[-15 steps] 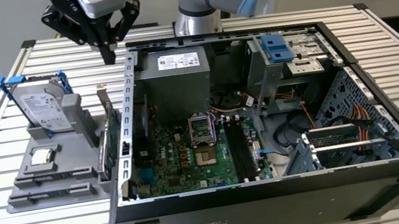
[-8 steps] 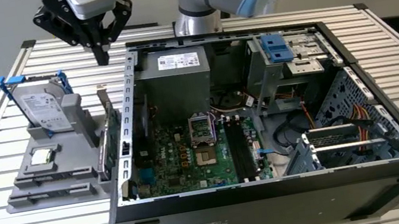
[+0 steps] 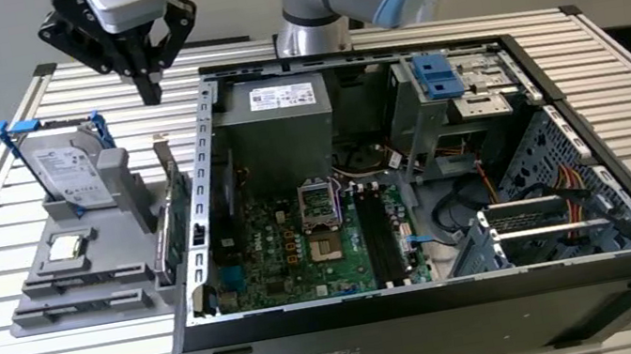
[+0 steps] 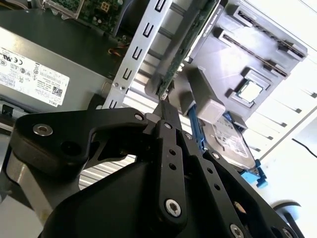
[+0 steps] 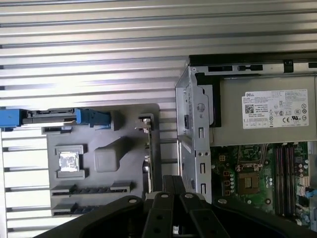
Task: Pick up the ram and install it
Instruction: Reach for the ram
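Note:
My black gripper (image 3: 151,91) hangs shut with nothing between its fingers, above the slatted table just behind the grey holder (image 3: 49,319) and left of the open computer case (image 3: 438,305). Its closed tips also show in the second wrist view (image 4: 166,106) and in the first wrist view (image 5: 173,181). The ram (image 5: 91,190) looks like a thin dark strip standing on edge in a narrow slot at the holder's front end; the same strip (image 4: 257,43) appears in the second wrist view. A second similar strip sits in the slot beside it. Black motherboard slots (image 3: 382,235) run crosswise inside the case.
The holder also carries a hard drive (image 3: 71,173) with blue handles, a square silver chip (image 3: 70,244), and a green card (image 3: 177,220) with a metal bracket standing along its case-side edge. A power supply (image 3: 274,112) fills the case's rear corner. The arm's base (image 3: 311,30) stands behind the case.

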You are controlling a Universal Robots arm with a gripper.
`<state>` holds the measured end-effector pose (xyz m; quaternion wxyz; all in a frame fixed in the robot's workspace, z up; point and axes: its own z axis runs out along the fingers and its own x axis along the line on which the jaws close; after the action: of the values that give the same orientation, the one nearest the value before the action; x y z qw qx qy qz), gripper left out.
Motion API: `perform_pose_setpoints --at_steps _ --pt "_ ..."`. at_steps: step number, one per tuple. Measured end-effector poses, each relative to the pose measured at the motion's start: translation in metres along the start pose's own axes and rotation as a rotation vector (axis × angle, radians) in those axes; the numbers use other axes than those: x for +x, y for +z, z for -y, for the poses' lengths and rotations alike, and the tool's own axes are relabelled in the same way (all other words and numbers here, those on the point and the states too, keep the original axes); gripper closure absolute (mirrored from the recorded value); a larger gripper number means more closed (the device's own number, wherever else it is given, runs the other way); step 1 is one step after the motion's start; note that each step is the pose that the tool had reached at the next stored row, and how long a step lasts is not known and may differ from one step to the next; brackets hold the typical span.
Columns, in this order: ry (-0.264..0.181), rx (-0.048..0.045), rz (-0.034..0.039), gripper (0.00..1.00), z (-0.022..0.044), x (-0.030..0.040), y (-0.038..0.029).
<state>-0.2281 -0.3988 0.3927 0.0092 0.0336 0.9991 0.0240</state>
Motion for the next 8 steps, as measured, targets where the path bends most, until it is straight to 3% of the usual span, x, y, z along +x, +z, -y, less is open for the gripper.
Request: perform_pose_setpoints --at_steps 8 --pt "0.000 0.0001 -0.0001 1.00 0.0009 0.0129 -0.0003"
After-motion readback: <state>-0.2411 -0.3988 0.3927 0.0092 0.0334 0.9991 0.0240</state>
